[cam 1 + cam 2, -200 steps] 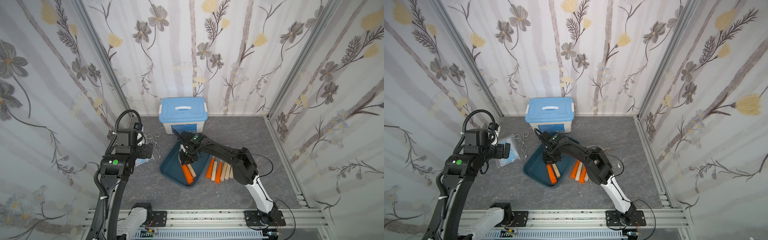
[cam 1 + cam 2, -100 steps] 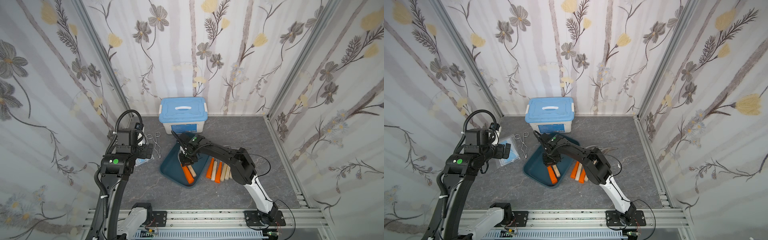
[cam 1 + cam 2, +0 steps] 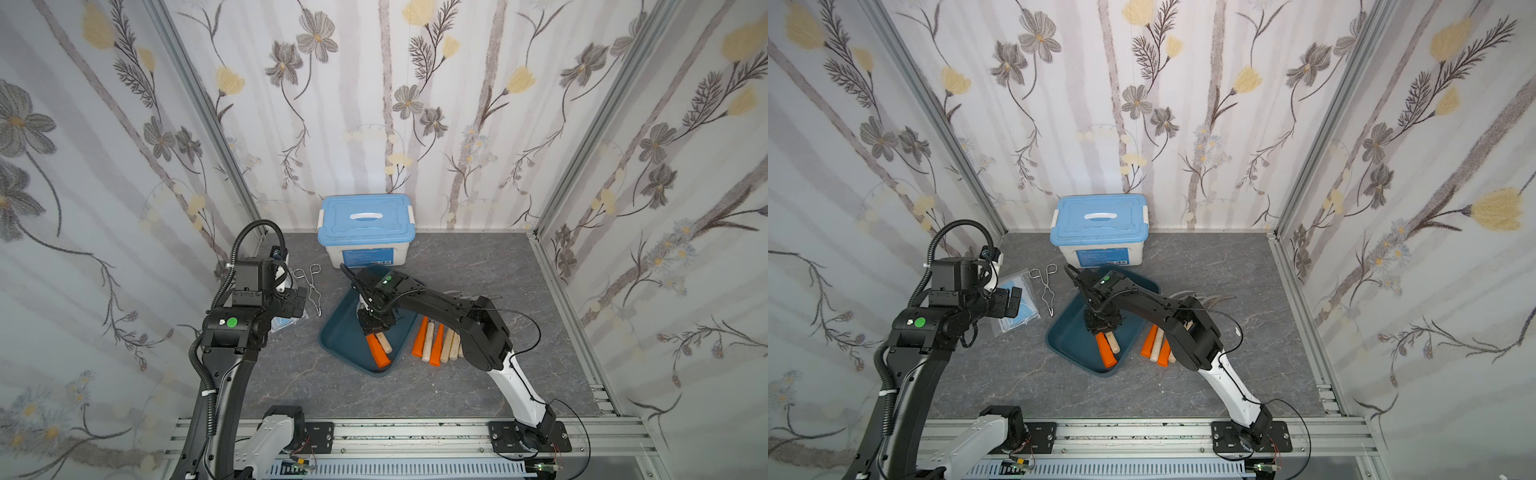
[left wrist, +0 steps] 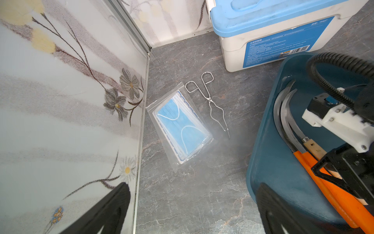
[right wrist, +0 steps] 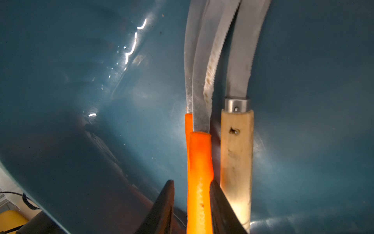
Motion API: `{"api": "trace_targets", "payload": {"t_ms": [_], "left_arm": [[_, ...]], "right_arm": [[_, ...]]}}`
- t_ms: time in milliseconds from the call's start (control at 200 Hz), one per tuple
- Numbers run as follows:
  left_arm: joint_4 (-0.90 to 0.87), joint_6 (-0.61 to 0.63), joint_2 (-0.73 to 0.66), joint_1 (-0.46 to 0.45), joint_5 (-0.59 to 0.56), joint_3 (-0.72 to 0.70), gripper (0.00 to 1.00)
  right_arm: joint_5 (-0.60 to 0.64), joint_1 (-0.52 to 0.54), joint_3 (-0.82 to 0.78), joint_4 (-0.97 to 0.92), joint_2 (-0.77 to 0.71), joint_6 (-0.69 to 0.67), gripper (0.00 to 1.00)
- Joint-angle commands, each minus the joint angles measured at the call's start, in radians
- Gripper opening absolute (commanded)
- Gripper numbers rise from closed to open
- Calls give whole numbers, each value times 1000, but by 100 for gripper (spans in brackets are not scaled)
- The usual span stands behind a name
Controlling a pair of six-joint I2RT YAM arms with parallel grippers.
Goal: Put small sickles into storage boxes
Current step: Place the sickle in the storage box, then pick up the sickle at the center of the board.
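The dark teal storage box (image 3: 340, 332) (image 3: 1071, 336) lies mid-table. Three small sickles lie side by side in it: two orange-handled ones stacked (image 5: 200, 158) (image 3: 378, 351) and a wooden-handled one (image 5: 236, 145) (image 3: 384, 343). My right gripper (image 3: 374, 326) (image 5: 192, 182) is down in the box, astride the upper orange handle. It is open: one finger stands clear of the handle and the other lies against it. Several more sickles (image 3: 432, 340) lie on the table right of the box, partly under the right arm. My left gripper (image 3: 297, 301) (image 4: 192, 188) hovers open and empty left of the box.
A white box with a light-blue lid (image 3: 365, 228) stands at the back wall behind the teal one. Wire tongs (image 3: 309, 286) (image 4: 214, 105) and a bagged pack of blue masks (image 3: 1017, 299) (image 4: 180, 125) lie on the grey table near the left wall.
The right gripper's jaws have parted a little around the orange handle, which rests in the box. The left arm has not moved.
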Motion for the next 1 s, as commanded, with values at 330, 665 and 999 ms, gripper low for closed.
{"api": "trace_targets", "payload": {"t_ms": [330, 665, 999], "left_arm": [[10, 6, -2, 0, -12, 15, 100], [18, -32, 96, -1, 20, 115, 100], [30, -60, 206, -29, 62, 185, 100]], "right_arm": [[179, -56, -5, -21, -168, 5, 33], [253, -260, -403, 90, -559, 62, 33], [275, -441, -865, 259, -983, 218, 38]]}}
